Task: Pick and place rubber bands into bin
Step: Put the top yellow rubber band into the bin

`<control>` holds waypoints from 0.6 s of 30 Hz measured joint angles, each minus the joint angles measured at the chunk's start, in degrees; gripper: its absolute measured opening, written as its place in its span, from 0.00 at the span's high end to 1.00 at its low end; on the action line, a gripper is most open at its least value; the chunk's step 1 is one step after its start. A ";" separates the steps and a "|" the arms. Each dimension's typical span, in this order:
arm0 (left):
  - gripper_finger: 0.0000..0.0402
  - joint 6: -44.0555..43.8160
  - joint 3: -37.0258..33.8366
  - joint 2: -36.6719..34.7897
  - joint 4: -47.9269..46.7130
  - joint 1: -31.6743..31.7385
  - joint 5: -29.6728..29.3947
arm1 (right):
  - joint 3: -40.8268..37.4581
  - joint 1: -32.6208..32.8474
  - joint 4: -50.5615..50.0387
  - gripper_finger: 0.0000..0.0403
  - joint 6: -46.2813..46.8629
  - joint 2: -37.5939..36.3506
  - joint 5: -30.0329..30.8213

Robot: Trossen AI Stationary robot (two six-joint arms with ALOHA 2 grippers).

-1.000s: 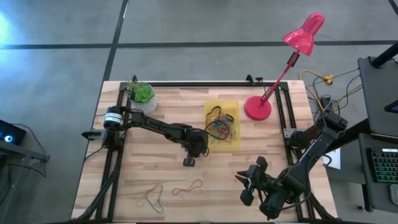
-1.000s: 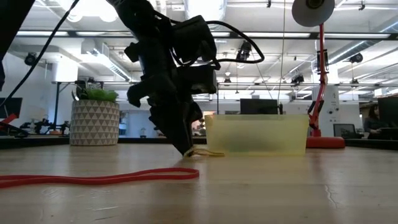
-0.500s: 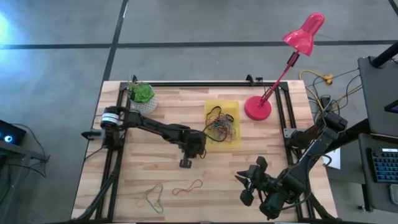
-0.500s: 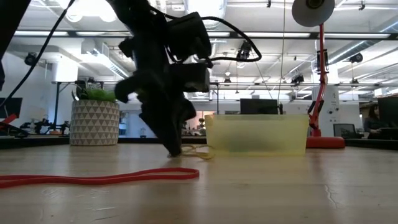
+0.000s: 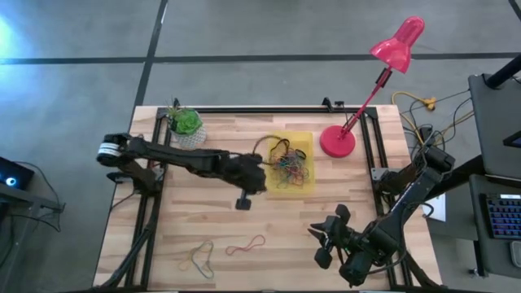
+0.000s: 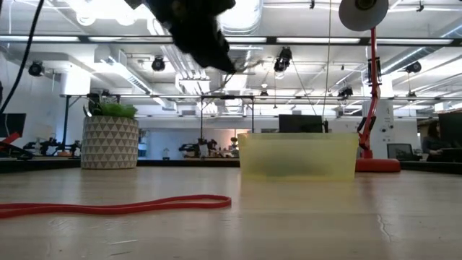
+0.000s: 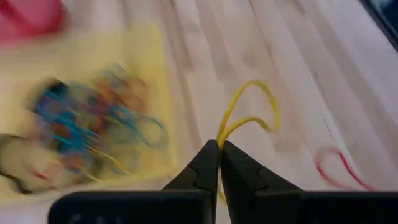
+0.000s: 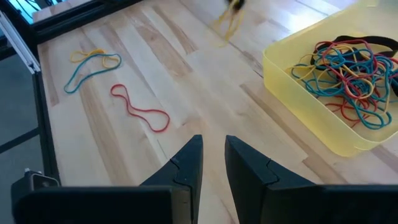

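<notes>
Room: we look past the table into a big workshop hall with ceiling lights, ducts and benches.
Table: the pale wooden slatted table top [image 5: 220,224] with its black frame fills the middle of the high view.
Lamp: the pink desk lamp [image 5: 338,140] stands on its round base just beside the bin's far right corner.
Plant: the small white patterned pot with a green plant [image 5: 186,124] sits at the far left corner.
Bin: the shallow translucent yellow plastic bin [image 5: 291,163] lies mid-table, a tangle of coloured rubber bands [image 5: 289,167] inside it.
Left gripper: we see the left gripper [image 7: 219,150] clenched on a thin yellow rubber band [image 7: 249,115], raised above the table just beside the bin's left edge.
Right gripper: the right gripper [image 8: 213,155] waits near the front right corner, fingers a little apart, nothing between them.
Loose bands: a red rubber band [image 5: 246,244] and a yellow-and-blue pair of bands [image 5: 197,256] lie near the front edge, well apart from the bin.
In the way: nothing lies between the raised band and the bin.
Change: a second ago the left gripper was down at the table surface; now we have it lifted, band in its grip.
</notes>
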 joint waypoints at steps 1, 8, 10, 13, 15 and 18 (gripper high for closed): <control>1.00 -0.03 0.00 -0.76 1.41 0.22 -0.99 | -0.02 0.00 -0.15 0.85 0.02 0.00 0.00; 1.00 -0.05 2.40 -0.26 9.76 3.75 -2.01 | -0.12 0.00 0.01 0.85 0.15 0.00 0.09; 1.00 -0.05 3.79 1.29 9.57 5.09 -2.01 | -0.08 0.00 0.05 0.85 0.26 0.00 0.11; 1.00 0.68 5.93 3.74 10.17 7.01 -1.93 | -0.07 0.00 0.27 0.85 0.57 0.00 0.14; 1.00 1.15 7.74 5.62 10.67 8.22 -1.92 | -0.10 0.00 0.56 0.85 0.94 0.00 0.24; 1.00 1.26 9.79 8.66 10.67 9.86 -1.88 | -0.12 0.00 1.01 0.85 0.98 0.00 0.28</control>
